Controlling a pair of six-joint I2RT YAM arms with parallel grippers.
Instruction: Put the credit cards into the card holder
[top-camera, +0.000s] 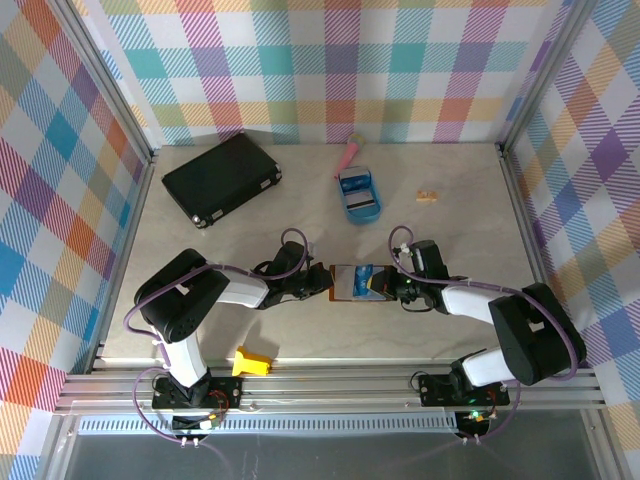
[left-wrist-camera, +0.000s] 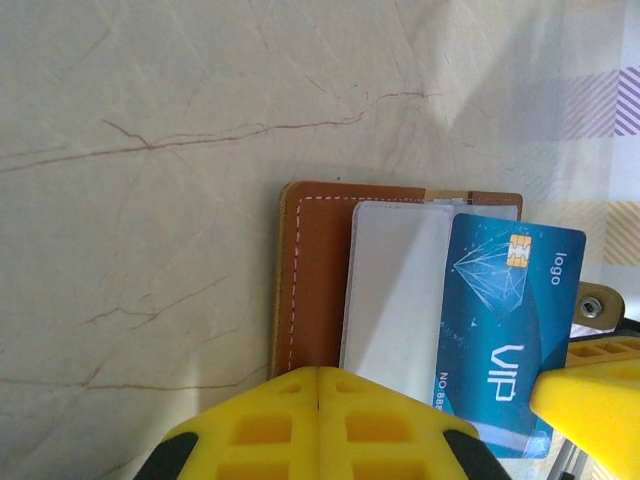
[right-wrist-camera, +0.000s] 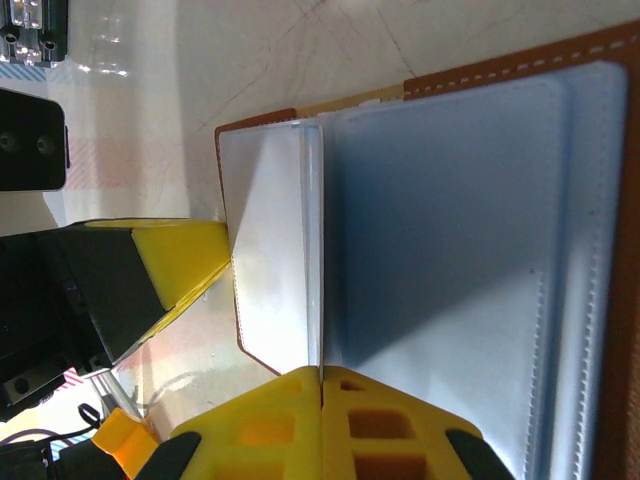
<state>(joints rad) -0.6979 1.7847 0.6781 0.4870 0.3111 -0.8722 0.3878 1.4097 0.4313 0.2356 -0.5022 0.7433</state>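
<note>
from the top camera i see the wallet (top-camera: 348, 284) lying open on the counter (top-camera: 300, 228), between my two arms. the left pincer (top-camera: 322, 284) is at its left edge and the right pincer (top-camera: 390, 289) at its right. a blue card (top-camera: 368, 280) is held by the right pincer over the lining. farther back sit a blue tray (top-camera: 352, 212) and, well to the left, a black case (top-camera: 222, 178).

on the left wrist camera, the left pincer (left-wrist-camera: 318, 405) is pressed together with no gap, tips over the wallet's (left-wrist-camera: 310, 270) near edge (i can't tell whether they nip the leather). the card (left-wrist-camera: 500, 320) is held up by the right pincer over the wallet's pockets.

on the right wrist camera, the right pincer (right-wrist-camera: 321, 410) is pressed together too. the card, seen edge-on, runs straight to the seam, and it is caught there.
</note>
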